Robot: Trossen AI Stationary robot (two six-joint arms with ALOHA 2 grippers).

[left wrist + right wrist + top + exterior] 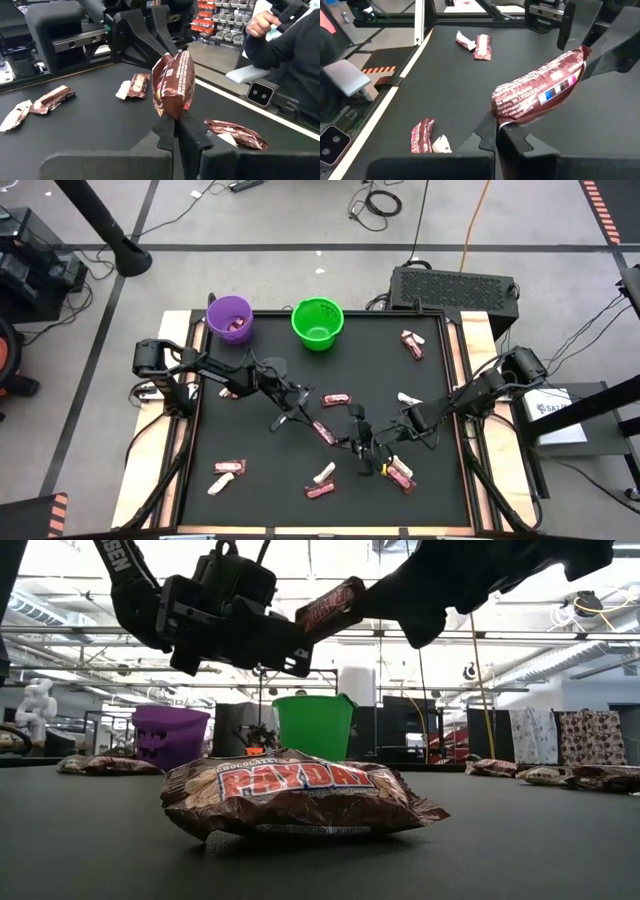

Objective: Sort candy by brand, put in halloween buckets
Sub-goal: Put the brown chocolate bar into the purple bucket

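Observation:
One red-brown wrapped candy bar (pixel 323 432) hangs in the air between both grippers near the table's middle, seen lifted in the low view (pixel 330 605). My left gripper (pixel 176 120) is shut on one end and my right gripper (pixel 496 122) on the other. More bars, red-brown and cream-white, lie scattered flat on the black mat, among them a PayDay bar (pixel 295 795) close to the low camera. The purple bucket (pixel 231 318), with candy inside, and the green bucket (pixel 317 322) stand upright at the far edge. My left gripper pinches the candy bar's crimped end (pixel 172 112) between its two fingers, coming level from the table's left, along the bar. The bar is lifted clear of the mat. My right gripper pinches the opposite crimped end (pixel 504 116) between its two fingers, coming from the table's right, along the bar. The bar spans the gap to the left gripper's fingers (pixel 592 47).
Candy lies near the right gripper (pixel 400 472), at the near left (pixel 226 473), far right (pixel 412 343) and centre (pixel 336 399). A black metal frame (pixel 172 440) borders the mat. A person's hand and dark sleeve (pixel 260 22) show beyond the table's edge.

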